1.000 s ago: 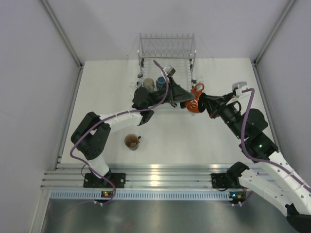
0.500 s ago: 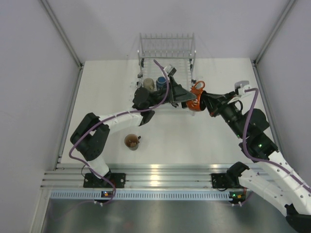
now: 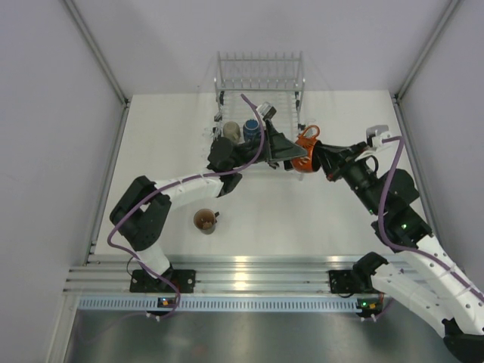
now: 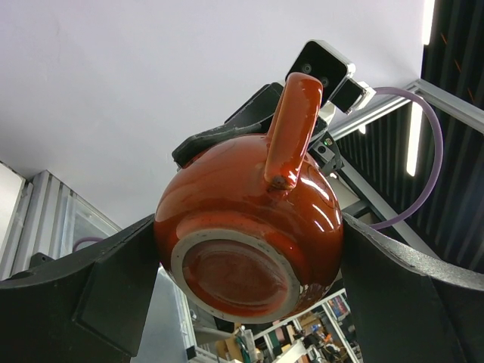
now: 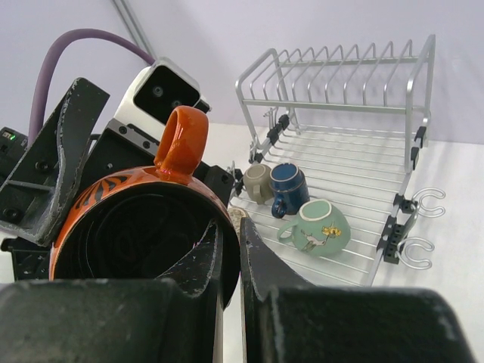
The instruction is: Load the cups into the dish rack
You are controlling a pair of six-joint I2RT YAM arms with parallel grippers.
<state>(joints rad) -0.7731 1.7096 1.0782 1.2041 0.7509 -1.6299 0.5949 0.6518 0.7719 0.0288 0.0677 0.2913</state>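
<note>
Crowding at the rack corner: both claws meet beside the near right corner of the rack (image 3: 261, 83), with the orange mug (image 4: 242, 189) between them.
Orange mug: held in the air on its side, handle up, mouth toward the right arm and base toward the left.
Right claw (image 5: 229, 257): closed on the mug's wall, one finger (image 5: 198, 266) inside the mouth and the other outside.
Left claw (image 4: 249, 227): spread wide, one finger on each side of the mug's belly; whether they press on it cannot be told.
Rack load: a beige mug (image 5: 257, 181), a blue mug (image 5: 290, 185) and a mint mug (image 5: 318, 225) sit together on the left part of the wire floor; the mint one lies tilted.
Open room: bare wires show right of the three mugs and back toward the upright tines.
Left arm: reaches from its base diagonally right and forward, its forearm passing over the rack's near edge.
Right arm: bent at the elbow, its forearm pointing left toward the rack.
Worktop (image 3: 166, 151): white, carrying one brown mug (image 3: 205, 220) upright, well short of the rack.
Room: pale panels on three sides; a metal rail along the near edge.
</note>
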